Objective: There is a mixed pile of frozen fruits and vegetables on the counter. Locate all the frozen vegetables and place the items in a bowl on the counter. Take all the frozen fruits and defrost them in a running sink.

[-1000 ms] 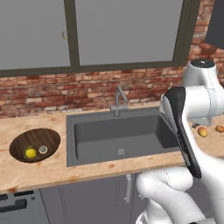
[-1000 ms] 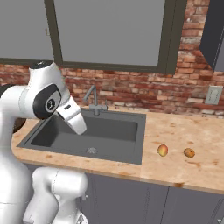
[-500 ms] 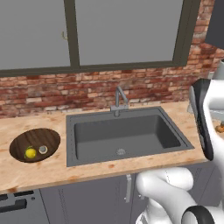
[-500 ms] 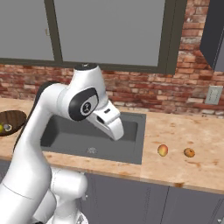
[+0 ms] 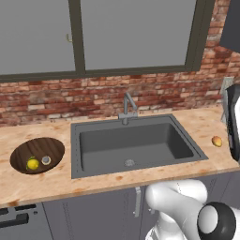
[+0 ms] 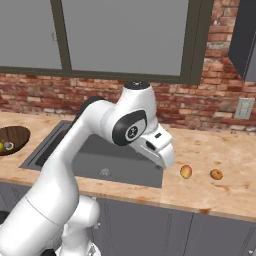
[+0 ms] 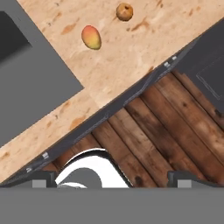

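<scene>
The round dark brown wooden bowl at nine o'clock of the dark grey sink is already holding the bright yellow ball and the pale grey one, so I judge the fruit step is beginning. The pincer is standing apart, holding nothing. Next it is needing to descend on the yellow-orange oval fruit lying on the light tan table, the orange-brown fruit near it at two o'clock.

Arm bent rightward, tool spread wide

Two vegetables in one bowl; two fruits on counter; one sink.
</scene>
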Robot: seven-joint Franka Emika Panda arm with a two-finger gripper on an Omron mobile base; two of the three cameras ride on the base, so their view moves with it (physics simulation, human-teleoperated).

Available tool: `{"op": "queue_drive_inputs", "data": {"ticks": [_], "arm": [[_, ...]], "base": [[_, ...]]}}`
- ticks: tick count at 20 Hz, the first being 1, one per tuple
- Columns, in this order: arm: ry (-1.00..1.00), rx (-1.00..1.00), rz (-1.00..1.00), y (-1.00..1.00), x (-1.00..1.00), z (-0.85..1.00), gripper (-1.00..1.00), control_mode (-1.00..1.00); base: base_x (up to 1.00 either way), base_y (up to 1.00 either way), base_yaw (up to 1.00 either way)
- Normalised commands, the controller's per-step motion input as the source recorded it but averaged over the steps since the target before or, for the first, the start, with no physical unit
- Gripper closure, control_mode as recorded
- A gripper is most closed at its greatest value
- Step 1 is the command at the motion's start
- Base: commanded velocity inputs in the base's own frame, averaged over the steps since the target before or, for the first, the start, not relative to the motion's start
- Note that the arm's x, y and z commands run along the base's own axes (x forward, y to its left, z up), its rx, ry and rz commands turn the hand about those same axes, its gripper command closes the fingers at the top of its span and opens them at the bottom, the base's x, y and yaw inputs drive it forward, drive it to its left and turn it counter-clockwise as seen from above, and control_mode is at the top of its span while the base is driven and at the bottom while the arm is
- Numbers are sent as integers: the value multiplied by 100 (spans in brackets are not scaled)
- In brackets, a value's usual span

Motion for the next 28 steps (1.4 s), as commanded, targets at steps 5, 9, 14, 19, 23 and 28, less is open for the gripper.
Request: {"op": "queue_drive_inputs", "data": {"ticks": [5, 9, 14, 19, 23, 28], "arm": [[0, -1, 3, -29, 26, -50, -100, -100], [0, -4, 7, -11, 57, -45, -100, -100], [0, -1, 7, -23, 46, -31, -100, -100], [0, -3, 8, -14, 30, -44, -100, -100], [0, -5, 8, -17, 42, -35, -100, -100], [0, -3, 8, -25, 33, -24, -100, -100]], "base": [[0, 0, 0], [0, 0, 0], [0, 0, 0], [0, 0, 0], [0, 0, 0], [0, 0, 0]]}}
